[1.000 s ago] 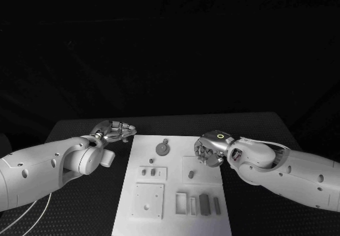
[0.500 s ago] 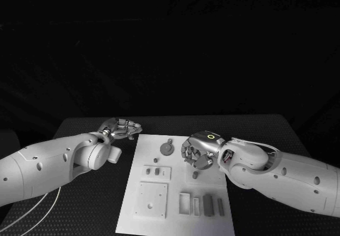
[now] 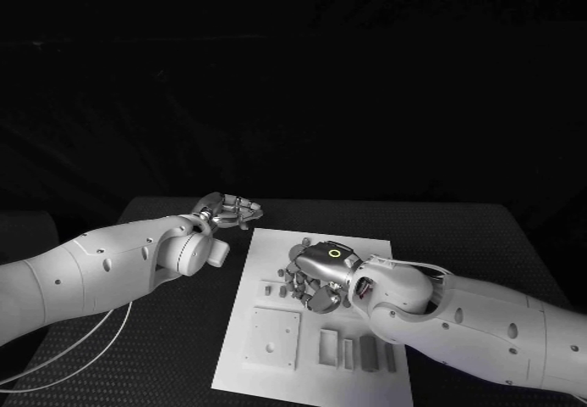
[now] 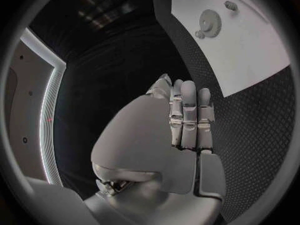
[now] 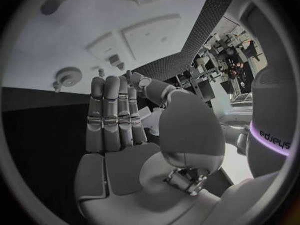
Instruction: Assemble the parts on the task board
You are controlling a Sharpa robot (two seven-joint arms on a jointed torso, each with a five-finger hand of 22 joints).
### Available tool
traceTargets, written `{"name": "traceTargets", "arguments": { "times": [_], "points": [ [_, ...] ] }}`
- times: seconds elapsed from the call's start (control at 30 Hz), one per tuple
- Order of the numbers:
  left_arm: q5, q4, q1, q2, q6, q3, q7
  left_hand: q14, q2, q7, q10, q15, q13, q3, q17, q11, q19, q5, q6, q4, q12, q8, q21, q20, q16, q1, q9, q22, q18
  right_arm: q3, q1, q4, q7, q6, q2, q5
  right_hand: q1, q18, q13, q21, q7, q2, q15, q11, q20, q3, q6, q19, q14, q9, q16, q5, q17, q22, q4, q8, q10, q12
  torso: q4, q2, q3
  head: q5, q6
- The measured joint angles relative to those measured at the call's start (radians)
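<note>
So the white task board (image 3: 365, 254) is lying flat in the middle of the black surface (image 3: 477, 229), long side running away from the robot. The right hand (image 3: 315, 275) is hanging palm-down right over the middle of the board, covering a bunch of the small grey parts there. From the right wrist view its fingers (image 5: 112, 115) are curled in toward the thumb and side by side, nothing in them as far as I can see. That same view shows a round gear (image 5: 67, 76) lying flat on the board, plus a raised square plate (image 5: 152, 36) and a smaller block with two dark pegs (image 5: 115, 61) next to it.

The left hand (image 3: 229, 209) is off the board, hovering over the bare surface just past the board's far-left corner. Its fingers (image 4: 187, 115) look curled in toward the palm, packed together, not holding any part. The left wrist view catches the gear (image 4: 210, 21) too, sitting near the board's edge.

Closer to the robot on the board there's a square plate with holes (image 3: 273, 336) and a row of narrow upright slots and bars (image 3: 354, 351) beside it.
</note>
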Motion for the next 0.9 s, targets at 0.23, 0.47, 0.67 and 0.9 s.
{"name": "traceTargets", "arguments": {
  "times": [0.23, 0.47, 0.67, 0.9],
  "points": [
    [0.0, -0.007, 0.0, 0.011, 0.002, 0.0, 0.0, 0.0, 0.0, 0.0, 0.0, 0.0, 0.0, 0.0, 0.0, 0.0, 0.0, 0.0, 0.0, 0.0, 0.0, 0.0, -0.004, 0.0, 0.0, 0.0, 0.0, 0.0, 0.0, -0.02, -0.031, -0.021, 0.0, 0.001, 0.03, -0.034, 0.0, 0.0, 0.002, 0.0, 0.0, 0.0, 0.0, 0.0, 0.0, 0.0, -0.003, 0.0, 0.0, 0.002, 0.0, 0.0, 0.001, 0.0, 0.0, 0.0, 0.0, 0.0, 0.0043, -0.008, -0.0025, 0.028, -0.018],
    [0.0, -0.007, 0.0, 0.012, 0.003, 0.0, 0.0, 0.0, 0.0, 0.0, 0.0, 0.0, 0.0, 0.0, 0.0, 0.0, 0.0, 0.0, 0.0, 0.0, 0.0, 0.0, -0.004, 0.0, 0.0, 0.0, 0.0, 0.0, 0.0, -0.026, -0.05, -0.031, 0.001, 0.001, 0.047, -0.059, 0.0, 0.0, 0.002, -0.001, 0.0, 0.0, 0.0, 0.0, 0.0, 0.003, -0.003, 0.0, 0.0, 0.002, 0.0, 0.0, 0.001, 0.0, -0.003, -0.001, 0.0, -0.001, 0.0065, -0.009, -0.0035, 0.045, -0.028],
    [0.0, -0.007, 0.0, 0.012, 0.005, 0.0, 0.0, 0.0, 0.0, 0.0, 0.0, 0.0, -0.001, 0.0, 0.0, 0.0, 0.0, 0.0, 0.0, 0.0, 0.0, 0.0, -0.004, 0.0, 0.0, 0.0, 0.0, 0.0, 0.0, -0.029, -0.06, -0.037, 0.001, 0.002, 0.053, -0.073, 0.0, 0.0, 0.003, -0.001, 0.0, 0.0, 0.0, 0.0, 0.0, 0.003, -0.003, 0.0, 0.0, 0.003, 0.0, 0.0, 0.002, 0.001, -0.003, -0.001, 0.0, -0.001, 0.0056, -0.009, -0.0035, 0.054, -0.035],
    [0.0, -0.003, 0.0, 0.01, 0.006, 0.0, 0.0, 0.0, 0.0, 0.0, 0.0, 0.0, -0.001, 0.0, 0.001, 0.0, 0.0, 0.0, 0.0, 0.0, -0.004, 0.0, -0.004, 0.0, 0.0, 0.0, 0.0, 0.0, 0.0, -0.036, -0.073, -0.054, 0.003, 0.005, 0.063, -0.082, -0.004, 0.0, 0.004, -0.002, 0.0, 0.004, 0.001, 0.0, 0.0, 0.003, -0.004, 0.0, 0.0, 0.004, 0.0, 0.0, 0.003, 0.001, -0.003, -0.004, 0.0, -0.001, 0.005, -0.008, -0.0032, 0.059, -0.041]
  ]
}}
